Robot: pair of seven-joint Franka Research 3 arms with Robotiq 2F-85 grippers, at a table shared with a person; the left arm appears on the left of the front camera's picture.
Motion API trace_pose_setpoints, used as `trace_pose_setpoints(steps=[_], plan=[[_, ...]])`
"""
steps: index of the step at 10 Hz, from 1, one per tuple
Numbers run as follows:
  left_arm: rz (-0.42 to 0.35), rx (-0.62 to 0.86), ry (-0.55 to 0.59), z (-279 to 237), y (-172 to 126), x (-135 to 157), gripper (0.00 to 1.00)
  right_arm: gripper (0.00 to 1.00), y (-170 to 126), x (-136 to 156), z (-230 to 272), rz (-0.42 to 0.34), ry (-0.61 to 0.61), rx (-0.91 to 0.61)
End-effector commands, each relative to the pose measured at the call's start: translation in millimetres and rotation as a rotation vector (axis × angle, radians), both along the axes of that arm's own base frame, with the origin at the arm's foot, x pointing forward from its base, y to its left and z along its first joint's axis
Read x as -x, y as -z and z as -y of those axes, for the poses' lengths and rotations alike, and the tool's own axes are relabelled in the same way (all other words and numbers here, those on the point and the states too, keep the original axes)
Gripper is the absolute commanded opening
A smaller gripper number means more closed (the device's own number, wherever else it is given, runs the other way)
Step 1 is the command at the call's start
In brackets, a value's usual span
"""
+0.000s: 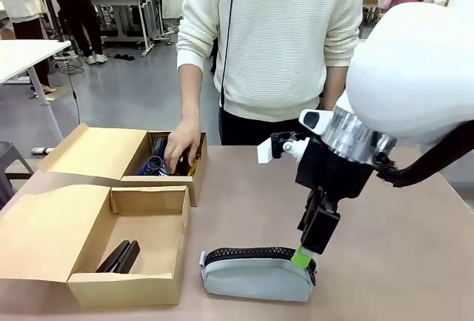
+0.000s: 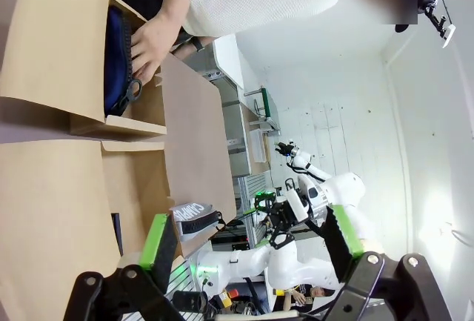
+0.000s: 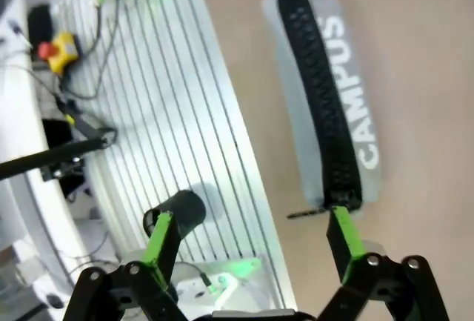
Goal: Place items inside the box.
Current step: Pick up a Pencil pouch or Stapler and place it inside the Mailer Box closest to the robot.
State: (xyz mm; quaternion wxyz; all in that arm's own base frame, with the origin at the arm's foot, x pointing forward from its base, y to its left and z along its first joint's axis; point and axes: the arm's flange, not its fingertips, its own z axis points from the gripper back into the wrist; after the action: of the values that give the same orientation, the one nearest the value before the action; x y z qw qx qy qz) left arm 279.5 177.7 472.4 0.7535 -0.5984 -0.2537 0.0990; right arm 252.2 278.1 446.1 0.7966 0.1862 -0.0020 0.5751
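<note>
A grey-blue zip pouch (image 1: 255,275) lettered CAMPUS (image 3: 348,106) lies on the table near the front edge. My right gripper (image 1: 305,256) hangs open over its right end, and one green pad (image 3: 344,233) is above the zipper end. My left gripper (image 2: 252,236) is open with nothing between its fingers. It looks over the pouch (image 2: 194,215) and both cardboard boxes. The near box (image 1: 159,201) holds a black stapler (image 1: 118,256). In the far box (image 1: 196,184) the person's hand (image 1: 182,145) rests on a dark blue object (image 1: 153,164) beside something yellow (image 1: 193,167).
Both boxes have wide flaps folded out to the left (image 1: 44,228). The person stands at the far edge behind the far box. Bare tabletop (image 1: 400,254) stretches to the right of the pouch. My right arm's white body fills the upper right.
</note>
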Motion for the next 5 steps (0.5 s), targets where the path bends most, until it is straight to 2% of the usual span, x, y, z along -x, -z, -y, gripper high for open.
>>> trace_pose_setpoints(steps=[1, 2, 4, 5], plan=[[0.027, 0.013, -0.001, 1.1, -0.4, 0.7, 1.0, 1.0, 16.0, -10.3, -23.7, 0.117, -0.082, 0.0], [0.027, 0.013, -0.001, 1.1, -0.4, 0.7, 1.0, 1.0, 23.7, -12.2, -36.1, 0.225, -0.112, 0.034], [0.027, 0.013, -0.001, 1.1, -0.4, 0.7, 1.0, 1.0, 41.0, -19.0, -55.8, 0.258, -0.153, 0.049], [0.027, 0.013, -0.001, 1.1, -0.4, 0.7, 1.0, 1.0, 50.1, -21.6, -62.8, 0.299, -0.158, 0.052]])
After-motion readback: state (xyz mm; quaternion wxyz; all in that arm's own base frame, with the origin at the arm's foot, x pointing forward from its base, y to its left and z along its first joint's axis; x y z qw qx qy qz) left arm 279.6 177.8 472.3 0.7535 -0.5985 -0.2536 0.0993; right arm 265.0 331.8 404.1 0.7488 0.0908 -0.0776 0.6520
